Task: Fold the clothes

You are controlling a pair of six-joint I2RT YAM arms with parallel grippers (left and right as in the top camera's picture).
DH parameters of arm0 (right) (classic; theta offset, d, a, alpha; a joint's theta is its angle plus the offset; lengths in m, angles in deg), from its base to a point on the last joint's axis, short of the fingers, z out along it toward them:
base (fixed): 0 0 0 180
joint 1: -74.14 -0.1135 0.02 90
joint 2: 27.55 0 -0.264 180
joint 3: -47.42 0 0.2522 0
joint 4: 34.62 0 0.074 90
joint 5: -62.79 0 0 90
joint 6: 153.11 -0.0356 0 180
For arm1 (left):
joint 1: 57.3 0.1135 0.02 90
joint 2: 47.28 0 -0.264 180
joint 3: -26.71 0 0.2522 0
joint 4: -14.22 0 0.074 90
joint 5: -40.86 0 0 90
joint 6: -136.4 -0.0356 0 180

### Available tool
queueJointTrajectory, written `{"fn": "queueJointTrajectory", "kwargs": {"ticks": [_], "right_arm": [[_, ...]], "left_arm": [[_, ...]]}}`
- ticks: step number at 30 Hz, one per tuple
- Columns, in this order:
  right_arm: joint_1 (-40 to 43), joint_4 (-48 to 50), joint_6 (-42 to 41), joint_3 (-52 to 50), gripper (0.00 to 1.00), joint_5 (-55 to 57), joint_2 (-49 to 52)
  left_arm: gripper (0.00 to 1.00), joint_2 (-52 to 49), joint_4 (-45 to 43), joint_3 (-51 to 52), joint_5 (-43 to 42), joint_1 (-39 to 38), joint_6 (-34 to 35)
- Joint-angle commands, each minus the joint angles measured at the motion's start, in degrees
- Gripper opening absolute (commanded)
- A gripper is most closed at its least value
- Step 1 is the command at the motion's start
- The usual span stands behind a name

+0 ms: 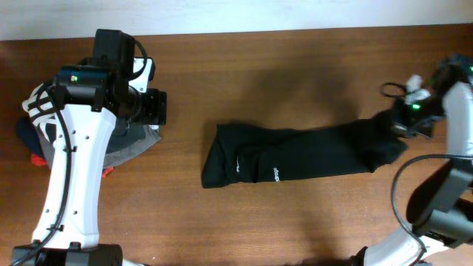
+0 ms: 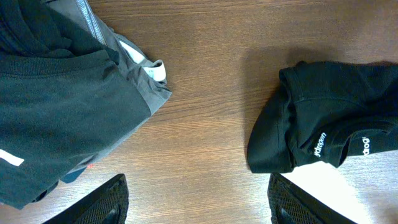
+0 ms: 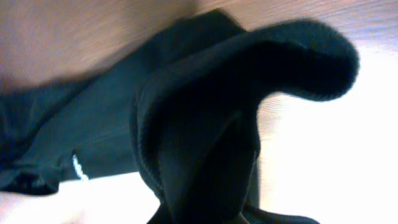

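The clothes (image 1: 295, 155) are a black T-shirt with a tiny white logo, lying as a long narrow band across the middle of the wooden table. My right gripper (image 1: 403, 118) is shut on the band's right end, which bunches up and lifts slightly. In the right wrist view the black fabric (image 3: 205, 124) fills much of the frame and hides the fingers. My left gripper (image 1: 151, 107) hovers open above the table to the shirt's left, holding nothing. In the left wrist view its mesh fingertips (image 2: 115, 199) stand wide apart over bare wood, with the shirt's left end (image 2: 323, 118) to the right.
A pile of other garments sits at the left edge, with a grey folded piece (image 1: 133, 144) on top, also in the left wrist view as the grey piece (image 2: 62, 106). A black and white garment (image 1: 37, 103) and something red (image 1: 37, 157) lie under the left arm.
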Motion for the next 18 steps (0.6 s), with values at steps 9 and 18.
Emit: {"fn": "queueJointTrajectory", "kwargs": {"ticks": [9,18], "right_arm": [[-24.0,10.4,-8.9,-7.7,0.05,0.1,-1.4],[-30.4,16.9,-13.6,-13.3,0.22,-1.3,-1.0]], "left_arm": [[0.72,0.2,-0.3,-0.5,-0.6,0.1,-0.3],[0.75,0.2,0.2,-0.5,-0.6,0.1,-0.3]]}}
